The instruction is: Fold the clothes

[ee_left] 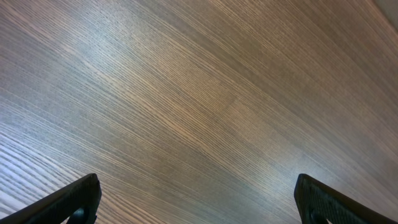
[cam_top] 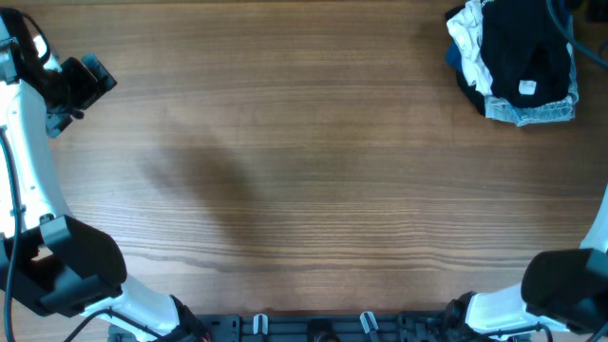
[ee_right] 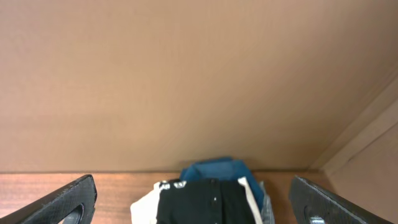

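A pile of clothes (cam_top: 518,57) lies at the table's far right corner: a black garment (cam_top: 521,38) on top, white cloth (cam_top: 465,38) at its left, pale denim (cam_top: 534,112) at the front. In the right wrist view the pile (ee_right: 208,202) shows low in the middle, with blue cloth (ee_right: 217,171) behind it. My right gripper (ee_right: 193,183) is open and empty, above and in front of the pile. My left gripper (cam_top: 93,80) is at the far left, open and empty over bare wood (ee_left: 198,186).
The wooden table (cam_top: 304,190) spans the overhead view. A brown cardboard wall (ee_right: 186,81) stands right behind the pile. A dark cable (cam_top: 562,19) runs by the pile's right side. The arm bases sit at the front left (cam_top: 71,266) and front right (cam_top: 565,285).
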`<state>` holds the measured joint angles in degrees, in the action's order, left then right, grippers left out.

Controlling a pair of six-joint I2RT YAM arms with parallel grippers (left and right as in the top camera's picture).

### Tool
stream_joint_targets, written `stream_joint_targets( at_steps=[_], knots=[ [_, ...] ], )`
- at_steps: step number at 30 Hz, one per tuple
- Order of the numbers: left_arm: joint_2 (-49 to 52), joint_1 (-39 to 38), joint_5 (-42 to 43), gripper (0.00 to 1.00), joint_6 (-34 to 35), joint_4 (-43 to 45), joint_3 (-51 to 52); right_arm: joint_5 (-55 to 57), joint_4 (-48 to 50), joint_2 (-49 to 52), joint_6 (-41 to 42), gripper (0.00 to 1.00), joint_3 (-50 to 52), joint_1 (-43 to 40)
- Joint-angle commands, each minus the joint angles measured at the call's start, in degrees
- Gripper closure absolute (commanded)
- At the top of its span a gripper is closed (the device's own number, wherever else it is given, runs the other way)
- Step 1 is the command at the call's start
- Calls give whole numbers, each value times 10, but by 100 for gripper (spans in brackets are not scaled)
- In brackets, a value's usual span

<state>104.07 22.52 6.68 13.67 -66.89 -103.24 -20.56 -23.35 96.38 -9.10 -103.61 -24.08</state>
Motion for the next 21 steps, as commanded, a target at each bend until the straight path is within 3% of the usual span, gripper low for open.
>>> stream_joint_targets(
  at_steps=[1, 7, 21],
  knots=[
    [7, 2, -3, 0, 1, 0, 2, 2, -24, 21, 2, 0, 10, 3],
    [7, 2, -3, 0, 1, 0, 2, 2, -80, 23, 2, 0, 12, 3],
    [7, 2, -3, 0, 1, 0, 2, 2, -85, 23, 2, 0, 12, 3]
  ],
)
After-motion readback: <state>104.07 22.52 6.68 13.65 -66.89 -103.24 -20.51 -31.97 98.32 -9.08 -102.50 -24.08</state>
